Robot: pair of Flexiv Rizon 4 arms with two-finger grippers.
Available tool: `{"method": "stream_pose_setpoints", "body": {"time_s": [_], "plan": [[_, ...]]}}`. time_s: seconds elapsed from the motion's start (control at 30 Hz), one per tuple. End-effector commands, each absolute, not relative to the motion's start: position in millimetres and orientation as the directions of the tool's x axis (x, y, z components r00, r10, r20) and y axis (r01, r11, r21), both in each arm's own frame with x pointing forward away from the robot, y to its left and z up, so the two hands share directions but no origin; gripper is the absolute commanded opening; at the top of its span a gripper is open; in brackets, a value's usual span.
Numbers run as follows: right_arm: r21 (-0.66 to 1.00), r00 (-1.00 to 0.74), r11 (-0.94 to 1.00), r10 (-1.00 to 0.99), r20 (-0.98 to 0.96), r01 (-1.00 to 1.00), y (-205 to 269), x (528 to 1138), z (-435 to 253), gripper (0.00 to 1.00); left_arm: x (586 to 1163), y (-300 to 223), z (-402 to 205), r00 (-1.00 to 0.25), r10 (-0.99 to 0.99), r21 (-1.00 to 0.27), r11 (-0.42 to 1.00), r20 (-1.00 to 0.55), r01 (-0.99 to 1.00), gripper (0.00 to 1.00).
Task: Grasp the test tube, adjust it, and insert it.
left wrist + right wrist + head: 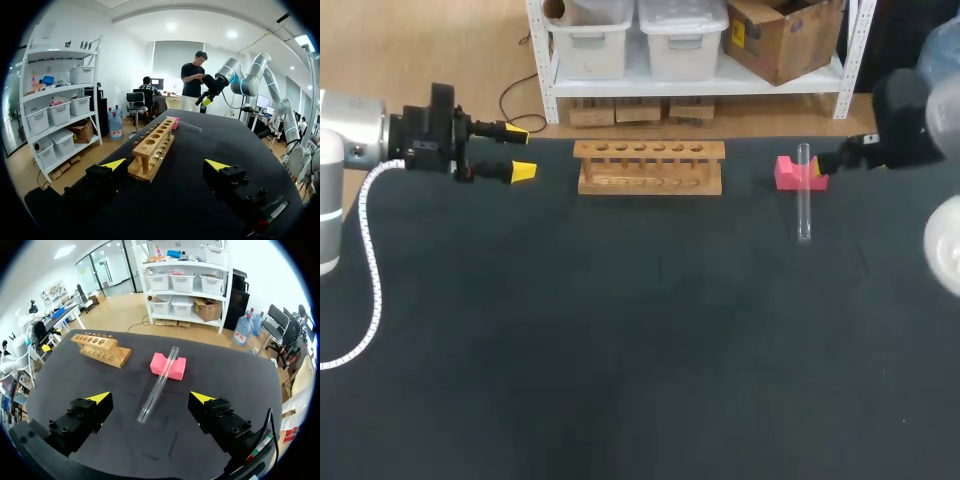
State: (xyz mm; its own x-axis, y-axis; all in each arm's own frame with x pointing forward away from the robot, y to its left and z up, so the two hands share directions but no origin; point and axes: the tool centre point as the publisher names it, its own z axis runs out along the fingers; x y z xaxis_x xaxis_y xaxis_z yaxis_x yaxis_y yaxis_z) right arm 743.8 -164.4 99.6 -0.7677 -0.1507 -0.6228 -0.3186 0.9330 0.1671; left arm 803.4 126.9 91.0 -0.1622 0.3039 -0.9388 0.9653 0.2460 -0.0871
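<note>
A clear test tube (804, 200) lies tilted, its far end resting in the notch of a pink block (790, 173) and its near end on the black table. The right wrist view shows my right gripper (150, 397) open above the test tube (157, 385), one finger off to each side and neither touching it, with the pink block (168, 366) just ahead. A wooden rack (650, 167) with a row of holes stands at the back middle. My left gripper (520, 150) hangs open and empty left of the rack (152, 147), pointing along it.
The black table (620, 350) spreads wide in front of the rack and tube. My right arm (905, 125) comes in over the back right corner. A white cable (370, 270) hangs from my left arm.
</note>
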Motion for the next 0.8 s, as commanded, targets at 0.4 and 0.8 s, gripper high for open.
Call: {"method": "stream_pose_setpoints", "body": {"time_s": [0.4, 0.8], "plan": [[-0.133, -0.699, 0.990, -0.127, -0.704, -0.046, -150.3, 755.6, 75.4, 1.00, 802.9, 127.0, 90.3, -0.160, 0.303, -0.085, 0.247, -0.940, 0.965, 1.00], [-0.191, -0.730, 0.981, -0.159, -0.665, -0.039, -130.0, 764.5, 47.8, 1.00, 802.9, 127.0, 90.3, -0.160, 0.303, -0.085, 0.247, -0.940, 0.965, 1.00]]}}
